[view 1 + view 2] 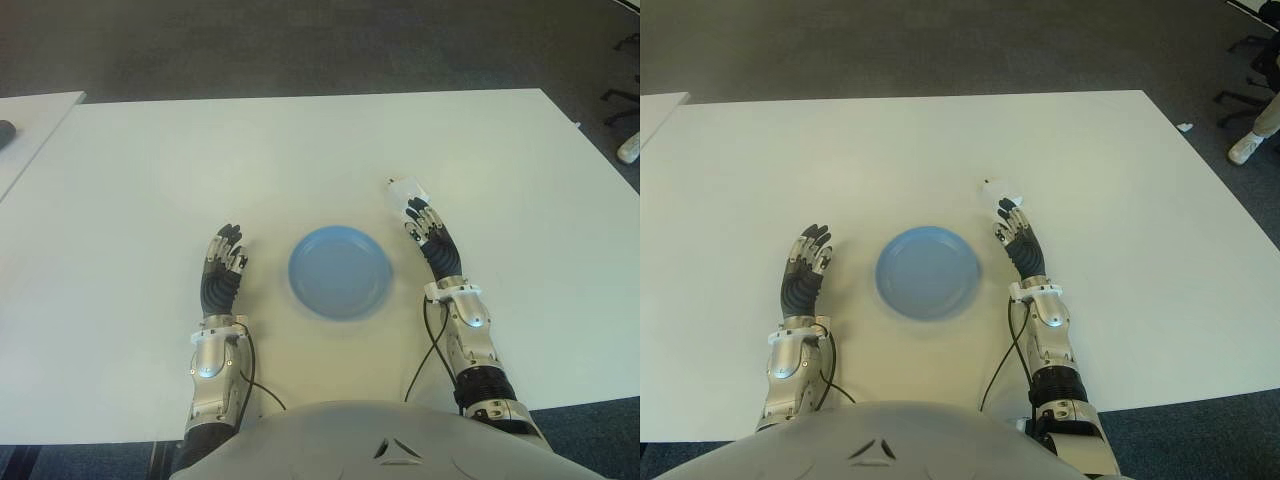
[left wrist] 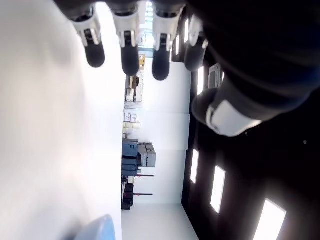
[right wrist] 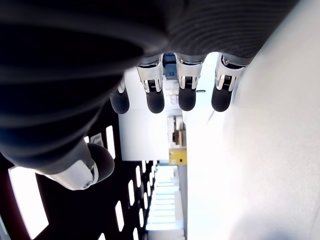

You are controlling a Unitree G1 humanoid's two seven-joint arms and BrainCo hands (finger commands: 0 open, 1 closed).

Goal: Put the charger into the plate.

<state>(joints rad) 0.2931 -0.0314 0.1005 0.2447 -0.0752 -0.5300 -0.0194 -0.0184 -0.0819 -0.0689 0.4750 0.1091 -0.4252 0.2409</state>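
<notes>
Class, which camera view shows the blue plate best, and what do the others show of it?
Either eye view: the whole plate lies on the table between the hands, empty. The left wrist view catches only an edge of it; the right wrist view shows none.

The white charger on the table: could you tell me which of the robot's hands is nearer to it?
Right. The right hand has its fingertips just short of the charger; the left hand shows across the blue plate, on its left.
</notes>
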